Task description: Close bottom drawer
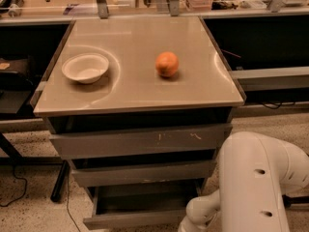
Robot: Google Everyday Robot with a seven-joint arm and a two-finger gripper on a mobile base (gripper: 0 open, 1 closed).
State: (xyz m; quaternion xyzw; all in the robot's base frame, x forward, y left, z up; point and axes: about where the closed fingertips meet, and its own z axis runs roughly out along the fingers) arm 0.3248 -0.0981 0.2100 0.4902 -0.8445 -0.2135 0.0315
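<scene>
The bottom drawer [140, 219] is the lowest of three grey drawers under the tabletop. It stands partly pulled out, its plain front low in the camera view and its shallow tray open behind it. My white arm [256, 182] fills the lower right. Its wrist [199, 215] reaches down beside the right end of the drawer front and runs off the bottom edge. The gripper itself is out of view below the frame.
The scratched top drawer [140, 141] and the plain middle drawer [142, 172] stand slightly out. A white bowl [85, 67] and an orange [167, 64] sit on the beige tabletop [135, 95]. Black table legs [60, 182] and a cable lie at the left.
</scene>
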